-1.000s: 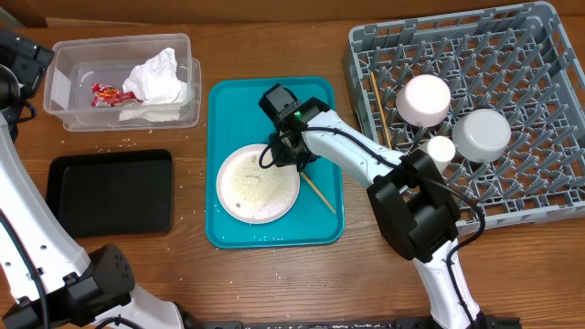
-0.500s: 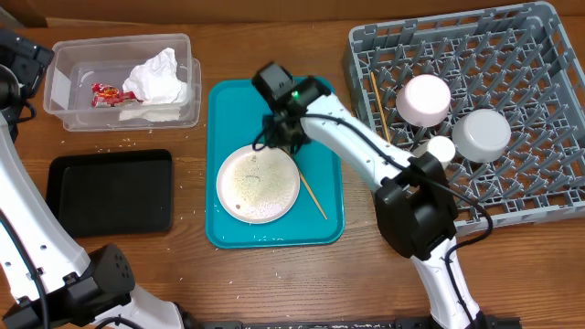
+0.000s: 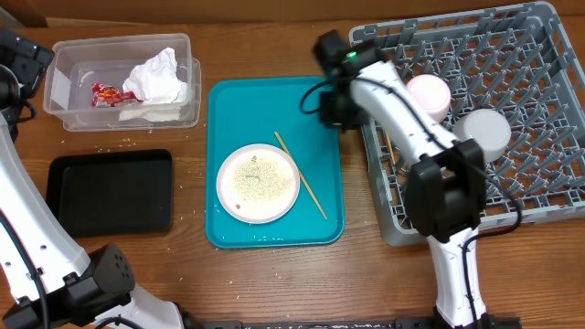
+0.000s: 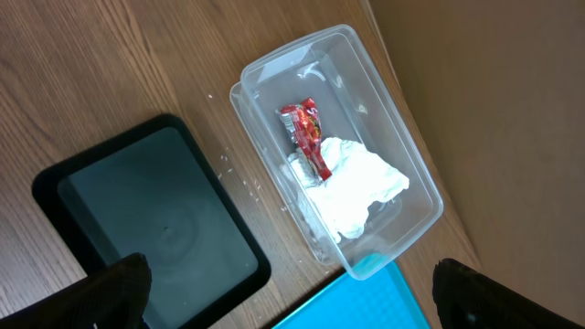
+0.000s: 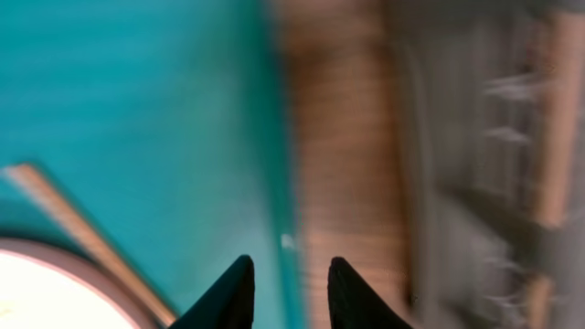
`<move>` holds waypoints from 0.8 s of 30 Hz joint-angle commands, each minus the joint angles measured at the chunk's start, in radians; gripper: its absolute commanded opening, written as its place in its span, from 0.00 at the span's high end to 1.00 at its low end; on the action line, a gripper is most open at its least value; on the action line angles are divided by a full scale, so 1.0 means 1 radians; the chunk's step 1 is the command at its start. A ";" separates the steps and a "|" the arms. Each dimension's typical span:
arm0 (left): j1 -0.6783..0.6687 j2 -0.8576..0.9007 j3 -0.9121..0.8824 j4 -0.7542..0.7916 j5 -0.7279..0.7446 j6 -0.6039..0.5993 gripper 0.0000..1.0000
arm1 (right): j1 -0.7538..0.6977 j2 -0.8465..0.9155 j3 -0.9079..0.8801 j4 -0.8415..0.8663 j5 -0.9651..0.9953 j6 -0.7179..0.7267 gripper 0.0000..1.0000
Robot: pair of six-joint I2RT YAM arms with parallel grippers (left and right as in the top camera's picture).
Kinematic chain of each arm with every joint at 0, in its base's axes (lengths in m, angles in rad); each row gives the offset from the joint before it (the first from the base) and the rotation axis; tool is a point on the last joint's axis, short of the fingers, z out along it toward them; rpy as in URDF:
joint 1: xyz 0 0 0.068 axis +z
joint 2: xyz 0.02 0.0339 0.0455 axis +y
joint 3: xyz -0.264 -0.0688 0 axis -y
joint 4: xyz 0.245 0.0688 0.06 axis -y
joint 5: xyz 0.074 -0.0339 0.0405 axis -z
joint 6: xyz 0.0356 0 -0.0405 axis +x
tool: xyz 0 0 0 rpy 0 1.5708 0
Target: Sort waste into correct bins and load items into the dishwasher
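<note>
- On the left of the wooden desk (image 3: 137,274) a clear tub (image 3: 73,82) holds crumpled white napkins (image 3: 157,78) and a small red-and-white wrapper (image 3: 108,93).
- Just in front of the tub lies a shallow black tray (image 3: 110,192) with nothing in it. A few loose white grains are scattered on the desk between the two.
- A teal serving tray (image 3: 238,110) sits in the middle of the desk.
- A large white plate (image 3: 222,183) rests on the teal tray, with rice grains (image 3: 258,176) spread over it.
- One thin wooden chopstick (image 3: 300,175) lies slanted on the teal tray, just beside the plate's right edge.
- A large grey dish rack (image 3: 530,82) fills the right side.
- In the rack are a pale-pink bowl (image 3: 431,91) and a grey-green bowl (image 3: 484,132), near each other. A second chopstick (image 3: 389,151) shows partly beside the arm.
- The right tool (image 5: 285,274) hangs over the teal tray's right edge, between the tray and the rack. Its fingers are slightly apart and hold nothing. Its own camera view is blurred.
- The left tool (image 4: 288,279) is up over the tub and black tray, its fingers spread wide and empty.
</note>
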 commanded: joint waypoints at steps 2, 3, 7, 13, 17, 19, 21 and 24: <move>-0.007 0.007 0.001 0.001 -0.012 0.015 0.00 | -0.039 -0.080 0.017 -0.100 0.010 0.000 0.70; -0.007 0.007 0.001 0.001 -0.012 0.015 0.00 | -0.043 -0.098 0.017 -0.132 0.010 -0.004 0.70; -0.007 0.007 0.001 0.001 -0.012 0.015 0.00 | -0.039 -0.166 0.017 -0.244 0.007 -0.023 0.61; -0.007 0.007 0.001 0.001 -0.012 0.015 0.00 | 0.023 -0.223 -0.012 -0.328 -0.114 -0.202 0.46; -0.007 0.007 0.001 0.001 -0.012 0.015 0.00 | 0.089 -0.222 -0.069 -0.311 -0.100 -0.245 0.41; -0.007 0.007 0.001 0.001 -0.012 0.015 0.00 | 0.119 -0.222 -0.120 -0.277 -0.083 -0.245 0.41; -0.007 0.007 0.001 0.001 -0.012 0.015 0.00 | 0.150 -0.222 -0.186 -0.234 -0.063 -0.245 0.41; -0.007 0.007 0.001 0.001 -0.012 0.015 0.00 | 0.181 -0.222 -0.283 -0.175 -0.035 -0.245 0.42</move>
